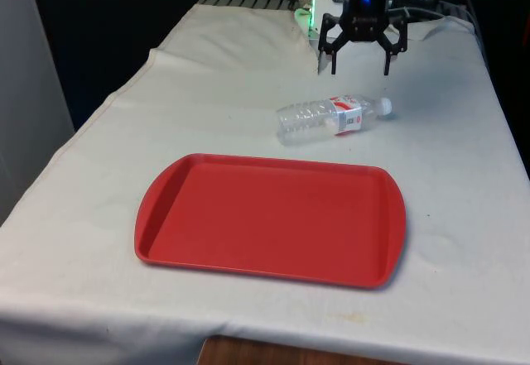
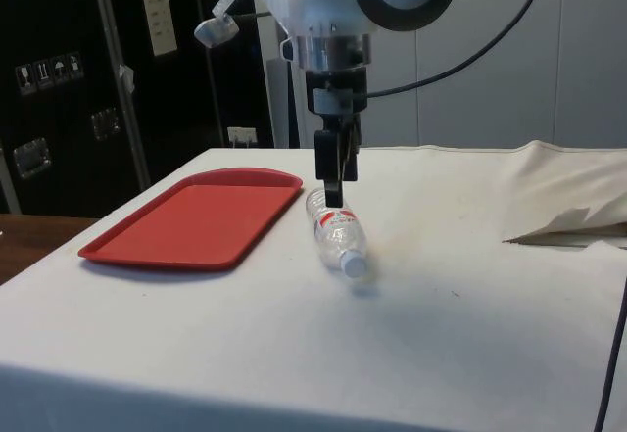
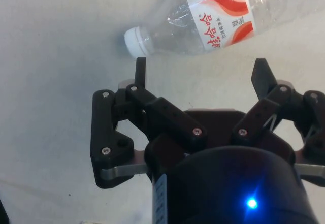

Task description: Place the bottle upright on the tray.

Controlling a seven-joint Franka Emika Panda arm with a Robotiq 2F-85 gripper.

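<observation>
Bottle [image 1: 331, 118] lies on its side on the white cloth of the surface [image 1: 464, 216], clear plastic with a red and white label and a white cap [image 1: 383, 106]. From my station I see the cap pointing towards the front view's right, and the body running back towards the front view's left. The bottle sits just beyond the far edge of the red tray [image 1: 166, 232], apart from it, nearer the tray's corner on the front view's right. The tray lies flat with nothing on it.

I have the gripper [image 1: 360, 72] hanging above the cloth, a little farther from the tray than the bottle and roughly over its label and cap end. The 2 fingers [image 3: 140, 70] are spread wide with nothing between them, pointing straight down. In the wrist view the cap and the label [image 3: 221, 13] lie just past the fingertips, and the bottle lies across the gap rather than inside it. In the side view the fingers [image 2: 333, 172] end just above the bottle [image 2: 338, 240], and I cannot tell whether they touch it.
</observation>
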